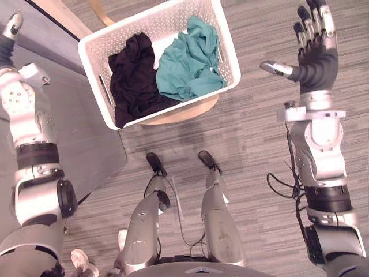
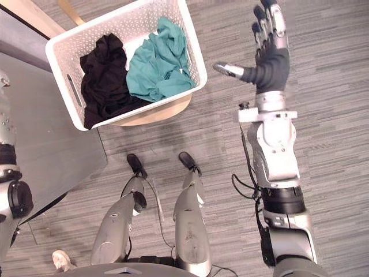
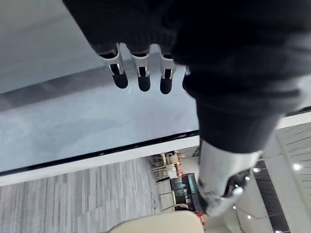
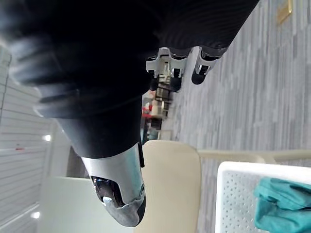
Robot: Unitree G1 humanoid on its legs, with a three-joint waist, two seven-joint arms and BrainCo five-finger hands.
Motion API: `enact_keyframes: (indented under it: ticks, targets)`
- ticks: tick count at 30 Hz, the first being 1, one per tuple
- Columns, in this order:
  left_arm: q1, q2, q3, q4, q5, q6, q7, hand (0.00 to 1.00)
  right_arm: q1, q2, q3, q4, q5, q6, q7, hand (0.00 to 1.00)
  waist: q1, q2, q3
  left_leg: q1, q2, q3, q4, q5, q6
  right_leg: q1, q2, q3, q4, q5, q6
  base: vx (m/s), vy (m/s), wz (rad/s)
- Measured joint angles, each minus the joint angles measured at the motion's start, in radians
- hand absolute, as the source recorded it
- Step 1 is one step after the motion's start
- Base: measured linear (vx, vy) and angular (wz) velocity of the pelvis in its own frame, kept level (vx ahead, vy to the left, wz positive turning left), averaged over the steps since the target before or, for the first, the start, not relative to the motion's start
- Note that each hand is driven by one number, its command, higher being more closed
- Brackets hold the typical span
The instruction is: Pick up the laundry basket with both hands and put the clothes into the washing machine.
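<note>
A white perforated laundry basket [image 1: 144, 20] rests on a round wooden seat [image 1: 184, 112] ahead of me. Inside lie a black garment [image 1: 132, 75] on the left and a teal garment [image 1: 187, 57] on the right. My right hand [image 1: 314, 57] hovers to the right of the basket, apart from it, fingers straight and thumb spread, holding nothing. In the right wrist view the basket's corner [image 4: 238, 194] and the teal cloth [image 4: 286, 204] show past the thumb. My left hand [image 1: 11, 26] is raised at the far left, away from the basket; its fingers [image 3: 141, 73] stretch out over a grey surface.
A flat grey surface [image 1: 75, 144] with a dark edge fills the left side, beside the basket. Grey plank floor [image 1: 259, 150] lies around the seat. A cream chair back [image 4: 170, 184] shows in the right wrist view.
</note>
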Motion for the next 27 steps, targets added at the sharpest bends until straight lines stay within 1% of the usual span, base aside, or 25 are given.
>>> enact_keyframes:
  ticks: [1, 2, 3, 4, 5, 6, 7, 8, 9, 10, 11, 12, 14, 15, 17, 19, 20, 21, 22, 23, 24, 25, 26, 27]
  targets:
    - [0.031, -0.006, 0.011, -0.028, 0.006, -0.002, 0.000, 0.00, 0.024, 0.009, -0.018, -0.005, 0.000, 0.000, 0.004, 0.00, 0.000, 0.000, 0.000, 0.010, -0.001, -0.004, 0.000, 0.001, 0.002, 0.010, 0.000, -0.005, 0.004, -0.003, -0.004, 0.06, 0.026, 0.23]
    - [0.105, -0.027, 0.036, -0.093, 0.019, -0.008, -0.002, 0.00, 0.087, 0.037, -0.062, -0.033, -0.002, -0.001, 0.017, 0.00, 0.001, 0.000, 0.000, 0.036, -0.007, -0.015, 0.006, 0.003, 0.004, 0.038, 0.001, -0.016, 0.021, -0.019, -0.011, 0.06, 0.024, 0.27]
    - [0.146, -0.039, 0.051, -0.120, 0.026, -0.015, -0.006, 0.00, 0.119, 0.053, -0.081, -0.043, -0.009, -0.004, 0.021, 0.00, -0.002, 0.000, -0.001, 0.049, -0.010, -0.022, 0.006, 0.005, 0.006, 0.050, 0.001, -0.028, 0.034, -0.032, -0.014, 0.07, 0.025, 0.45]
    - [0.241, -0.070, 0.078, -0.170, 0.041, -0.026, -0.017, 0.00, 0.185, 0.091, -0.116, -0.050, -0.040, -0.010, 0.025, 0.00, -0.006, -0.001, -0.025, 0.061, -0.017, -0.047, 0.006, 0.005, 0.006, 0.062, 0.001, -0.039, 0.058, -0.058, -0.020, 0.07, 0.004, 0.47]
    - [0.327, -0.093, 0.065, -0.222, 0.056, -0.046, -0.042, 0.00, 0.240, 0.129, -0.132, -0.041, -0.049, -0.013, 0.030, 0.00, -0.006, -0.004, -0.072, 0.048, -0.020, -0.066, 0.006, 0.001, 0.002, 0.051, 0.000, -0.051, 0.068, -0.075, -0.023, 0.11, -0.019, 0.49]
    - [0.418, -0.128, 0.050, -0.266, 0.080, -0.070, -0.056, 0.00, 0.292, 0.189, -0.150, -0.013, -0.069, -0.019, 0.044, 0.00, 0.000, -0.016, -0.128, 0.035, -0.027, -0.074, 0.006, -0.003, -0.002, 0.043, -0.005, -0.053, 0.067, -0.095, -0.030, 0.10, -0.030, 0.32]
    - [0.473, -0.172, 0.055, -0.304, 0.091, -0.070, -0.068, 0.00, 0.322, 0.233, -0.172, 0.004, -0.079, -0.019, 0.058, 0.00, 0.001, -0.019, -0.142, 0.042, -0.033, -0.087, 0.006, 0.000, 0.002, 0.056, -0.009, -0.057, 0.061, -0.105, -0.031, 0.11, -0.031, 0.25]
    - [0.550, -0.245, 0.071, -0.342, 0.093, -0.070, -0.073, 0.00, 0.366, 0.288, -0.202, 0.028, -0.080, -0.019, 0.063, 0.00, 0.002, -0.015, -0.158, 0.051, -0.033, -0.099, 0.006, 0.001, 0.003, 0.072, -0.012, -0.064, 0.050, -0.106, -0.031, 0.07, -0.014, 0.14]
    - [0.585, -0.280, 0.079, -0.357, 0.102, -0.069, -0.079, 0.00, 0.386, 0.314, -0.216, 0.045, -0.090, -0.019, 0.065, 0.00, 0.002, -0.014, -0.164, 0.058, -0.033, -0.105, 0.006, 0.002, 0.004, 0.082, -0.014, -0.070, 0.044, -0.107, -0.031, 0.08, -0.017, 0.17]
    - [0.652, -0.348, 0.087, -0.375, 0.111, -0.069, -0.089, 0.00, 0.430, 0.358, -0.244, 0.087, -0.118, -0.019, 0.067, 0.00, -0.003, -0.008, -0.177, 0.070, -0.034, -0.128, 0.005, 0.002, 0.004, 0.104, -0.017, -0.083, 0.032, -0.107, -0.032, 0.06, -0.009, 0.12]
    - [0.698, -0.387, 0.083, -0.375, 0.115, -0.068, -0.095, 0.00, 0.465, 0.386, -0.261, 0.124, -0.118, -0.018, 0.072, 0.00, -0.003, -0.007, -0.191, 0.077, -0.033, -0.136, 0.006, 0.003, 0.004, 0.113, -0.017, -0.086, 0.030, -0.107, -0.032, 0.06, -0.017, 0.15]
    - [0.756, -0.432, 0.078, -0.371, 0.122, -0.065, -0.112, 0.00, 0.508, 0.414, -0.275, 0.181, -0.118, -0.014, 0.080, 0.00, -0.003, -0.004, -0.217, 0.077, -0.033, -0.152, 0.005, 0.005, 0.001, 0.115, -0.016, -0.090, 0.030, -0.107, -0.033, 0.03, -0.013, 0.13]
    - [0.815, -0.488, 0.050, -0.353, 0.126, -0.055, -0.130, 0.00, 0.569, 0.448, -0.292, 0.242, -0.118, 0.003, 0.088, 0.00, -0.002, 0.005, -0.230, 0.084, -0.033, -0.175, 0.004, 0.009, 0.000, 0.131, -0.017, -0.109, 0.030, -0.107, -0.033, -0.01, -0.015, 0.21]
    - [0.844, -0.509, 0.021, -0.329, 0.126, -0.048, -0.139, 0.00, 0.598, 0.472, -0.293, 0.275, -0.118, 0.014, 0.090, 0.00, 0.006, 0.006, -0.232, 0.097, -0.032, -0.182, 0.000, 0.009, -0.001, 0.146, -0.017, -0.113, 0.031, -0.109, -0.035, -0.05, -0.011, 0.18]
    - [0.891, -0.538, -0.023, -0.294, 0.126, -0.033, -0.159, 0.00, 0.633, 0.508, -0.289, 0.291, -0.128, 0.030, 0.099, 0.00, 0.012, 0.009, -0.253, 0.105, -0.033, -0.188, -0.001, 0.003, -0.008, 0.158, -0.019, -0.121, 0.032, -0.109, -0.036, -0.10, -0.005, 0.12]
    - [0.936, -0.589, -0.047, -0.273, 0.127, -0.020, -0.164, 0.00, 0.658, 0.539, -0.265, 0.290, -0.130, 0.035, 0.099, 0.00, 0.016, 0.010, -0.258, 0.130, -0.035, -0.187, -0.001, -0.005, -0.003, 0.186, -0.020, -0.129, 0.029, -0.109, -0.036, -0.10, 0.002, 0.08]
    - [0.962, -0.615, -0.063, -0.241, 0.127, -0.014, -0.172, 0.00, 0.679, 0.558, -0.246, 0.290, -0.136, 0.036, 0.097, 0.00, 0.026, 0.010, -0.284, 0.134, -0.034, -0.174, -0.001, -0.020, -0.013, 0.191, -0.022, -0.130, 0.024, -0.107, -0.038, -0.10, 0.006, 0.05]
    - [0.976, -0.618, -0.094, -0.191, 0.128, -0.004, -0.173, 0.00, 0.697, 0.580, -0.220, 0.304, -0.136, 0.035, 0.095, 0.00, 0.035, -0.012, -0.306, 0.146, -0.046, -0.140, 0.007, -0.066, -0.063, 0.191, -0.054, -0.123, 0.013, -0.109, -0.056, -0.10, 0.031, 0.06]
    - [0.979, -0.617, -0.109, -0.161, 0.128, -0.002, -0.175, 0.00, 0.703, 0.593, -0.205, 0.319, -0.136, 0.033, 0.093, 0.00, 0.039, -0.026, -0.318, 0.146, -0.050, -0.115, 0.026, -0.070, -0.050, 0.192, -0.071, -0.123, 0.000, -0.107, -0.058, 0.02, 0.014, -0.15]
    - [0.989, -0.616, -0.141, -0.092, 0.128, 0.003, -0.178, 0.00, 0.706, 0.586, -0.174, 0.361, -0.136, 0.033, 0.089, 0.00, 0.059, -0.012, -0.337, 0.173, -0.029, -0.105, 0.077, -0.084, -0.031, 0.213, -0.061, -0.123, -0.009, -0.102, -0.052, 0.08, 0.005, -0.26]
    - [0.999, -0.617, -0.145, -0.040, 0.128, 0.011, -0.179, 0.00, 0.703, 0.588, -0.169, 0.405, -0.136, 0.034, 0.086, 0.00, 0.061, -0.018, -0.351, 0.192, -0.036, -0.092, 0.043, -0.073, -0.015, 0.217, -0.060, -0.121, -0.009, -0.097, -0.048, 0.08, -0.010, -0.27]
    - [0.999, -0.617, -0.143, 0.005, 0.128, 0.017, -0.178, 0.00, 0.701, 0.600, -0.159, 0.457, -0.136, 0.035, 0.076, 0.00, 0.064, -0.019, -0.374, 0.201, -0.041, -0.089, 0.019, -0.066, -0.020, 0.216, -0.065, -0.120, -0.013, -0.091, -0.045, 0.00, 0.000, 0.00]
    - [0.987, -0.616, -0.140, 0.080, 0.129, 0.018, -0.174, 0.00, 0.691, 0.600, -0.139, 0.548, -0.138, 0.038, 0.060, 0.00, 0.064, -0.028, -0.390, 0.209, -0.045, -0.087, 0.001, -0.064, -0.021, 0.218, -0.067, -0.125, -0.017, -0.091, -0.042, -0.03, 0.017, 0.09]
    - [0.968, -0.618, -0.133, 0.159, 0.133, 0.026, -0.174, 0.00, 0.672, 0.597, -0.140, 0.628, -0.149, 0.046, 0.050, 0.00, 0.067, -0.032, -0.394, 0.213, -0.044, -0.087, 0.000, -0.064, -0.021, 0.226, -0.068, -0.129, -0.020, -0.091, -0.042, -0.04, -0.001, 0.11]
